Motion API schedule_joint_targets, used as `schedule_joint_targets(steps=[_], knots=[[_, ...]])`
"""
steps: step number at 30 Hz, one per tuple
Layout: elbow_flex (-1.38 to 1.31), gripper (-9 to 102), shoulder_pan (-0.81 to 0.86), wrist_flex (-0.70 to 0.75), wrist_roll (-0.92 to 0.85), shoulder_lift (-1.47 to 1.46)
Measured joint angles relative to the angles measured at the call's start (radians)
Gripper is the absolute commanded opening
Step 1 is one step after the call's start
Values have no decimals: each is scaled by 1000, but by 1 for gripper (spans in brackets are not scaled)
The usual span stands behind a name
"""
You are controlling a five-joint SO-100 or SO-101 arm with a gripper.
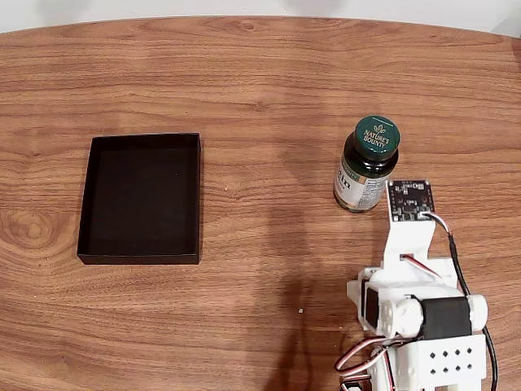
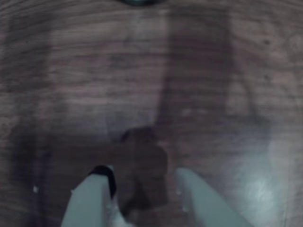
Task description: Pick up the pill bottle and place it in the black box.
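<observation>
Gripper (image 2: pixel 142 189) hangs slightly parted, empty, above table (image 2: pixel 213 94).

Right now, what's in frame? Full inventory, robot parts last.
pill bottle: 1, dark green glass with a green "Nature's Bounty" cap and white-and-green label, upright on the table right of centre in the fixed view, just beyond the arm.
black box: 1, matte black, open and empty, left of centre.
table: 1, brown wood grain, under everything.
arm: 1, white with black motors and wires, lower right in the fixed view.
gripper: 1, pale fingers apart, holding nothing, above bare table in the wrist view.
</observation>
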Motion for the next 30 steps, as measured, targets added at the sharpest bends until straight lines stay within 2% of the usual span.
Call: schedule_joint_targets(steps=[3, 13, 30], knots=[[0, 13, 17, -118, 23, -81], [0, 25, 64, -497, -5, -310], [0, 38, 12, -571, -5, -391]])
